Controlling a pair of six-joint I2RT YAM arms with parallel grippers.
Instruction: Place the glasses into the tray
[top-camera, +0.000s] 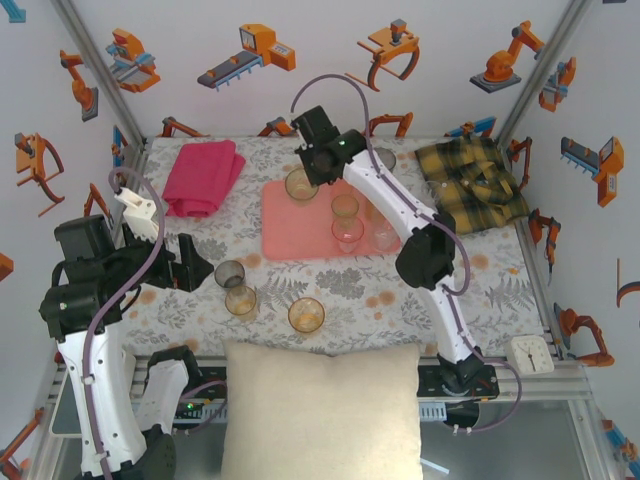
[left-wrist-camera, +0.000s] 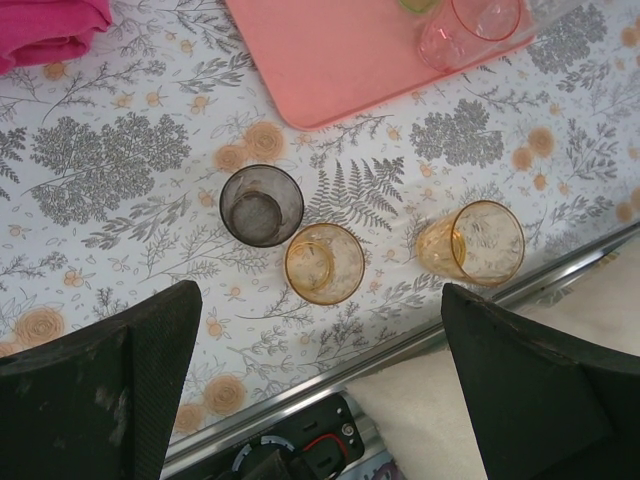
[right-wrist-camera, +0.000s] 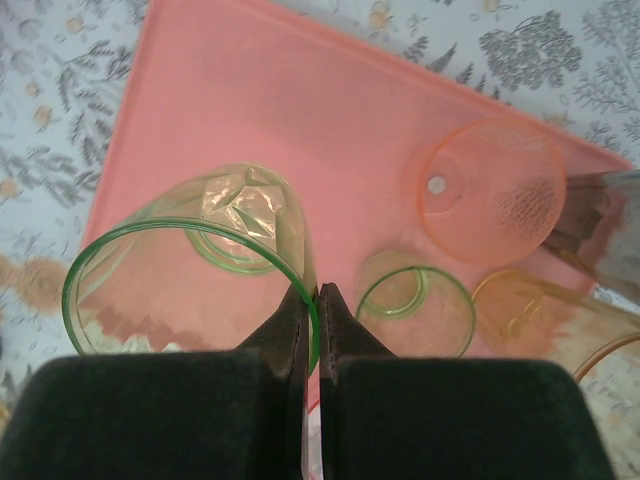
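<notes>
While the right tool (right-wrist-camera: 312, 298) hangs over the far left part of the tray (right-wrist-camera: 250, 90), its two fingers are pinched almost together on the rim of a green glass (right-wrist-camera: 190, 265), so that glass is gripped; whether its base touches the tray I cannot tell. Near it on the tray stand a second green glass (right-wrist-camera: 415, 305), a pink glass (right-wrist-camera: 490, 190) and an amber tumbler (right-wrist-camera: 520, 300), close together. From above, the salmon-pink tray lies in the middle of the desk (top-camera: 350, 285), between a folded magenta towel (top-camera: 203, 177) on the left and a yellow plaid shirt (top-camera: 470, 185) on the right. The left tool (left-wrist-camera: 318, 340) stands wide, holding nothing, above the left part of the desk. Below it, off the tray, a smoky grey glass (left-wrist-camera: 262, 205) and an amber glass (left-wrist-camera: 325, 263) stand just beside each other, with the other amber glass (left-wrist-camera: 470, 243) apart to their right
</notes>
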